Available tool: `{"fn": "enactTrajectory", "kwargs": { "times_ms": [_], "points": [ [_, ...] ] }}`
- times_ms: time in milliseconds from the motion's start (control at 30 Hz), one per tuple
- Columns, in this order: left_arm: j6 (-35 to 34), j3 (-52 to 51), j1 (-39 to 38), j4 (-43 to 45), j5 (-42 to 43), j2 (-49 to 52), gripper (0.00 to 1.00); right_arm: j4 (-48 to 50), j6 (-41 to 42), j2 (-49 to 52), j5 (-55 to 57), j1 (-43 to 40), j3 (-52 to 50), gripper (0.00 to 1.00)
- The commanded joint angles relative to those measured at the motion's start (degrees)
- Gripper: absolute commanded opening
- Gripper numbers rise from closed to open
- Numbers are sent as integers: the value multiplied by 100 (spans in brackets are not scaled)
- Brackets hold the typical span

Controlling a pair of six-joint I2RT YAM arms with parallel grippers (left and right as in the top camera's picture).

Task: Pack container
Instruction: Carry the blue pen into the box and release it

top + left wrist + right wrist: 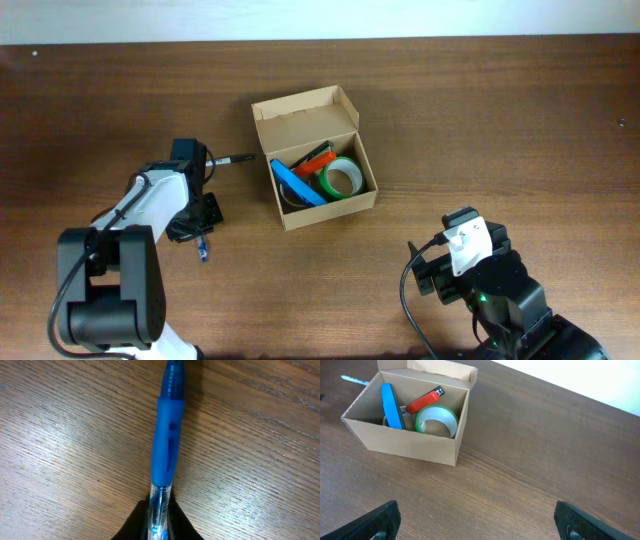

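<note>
Left wrist: L claw (159, 521) clenched on blue pen (167, 435); R claw (481, 522) released.

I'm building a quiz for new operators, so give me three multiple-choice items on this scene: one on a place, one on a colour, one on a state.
1. Where is the blue pen?
A. In the cardboard box
B. Between the left gripper's fingers
C. Under the right gripper

2. What colour is the tape roll in the cardboard box?
A. Green
B. Yellow
C. Black

3. How is the right gripper?
A. Shut on tape
B. Shut on nothing
C. Open

Answers: B, the left wrist view shows the fingers closed on its barrel; A, its rim is green in the overhead and right wrist views; C, its fingers stand wide apart over bare table.
</note>
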Motion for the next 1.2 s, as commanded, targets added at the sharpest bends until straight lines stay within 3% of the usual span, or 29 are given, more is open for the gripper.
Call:
{"fn": "enactTrajectory", "kwargs": {
  "times_ms": [0,333,533,733,967,1167],
  "points": [
    [28,-66,35,0,42,-42,9,15,72,-26,-11,-15,-13,99],
    [28,-57,-72,42,39,-1869,7,15,72,-26,-11,-15,-13,99],
    [48,227,-448,13,37,-2406,6,15,72,-26,-11,-13,-13,99],
    [535,1182,-1427,-2,-9,-2076,6,15,72,-26,-11,-15,-13,99],
    [1644,2717,-2599,-240,-68,-667,7,15,72,-26,-11,-15,-13,99],
    [2249,3327,-3082,-640,-66,249,7,15,72,-26,-11,-15,-13,99]
  ]
}}
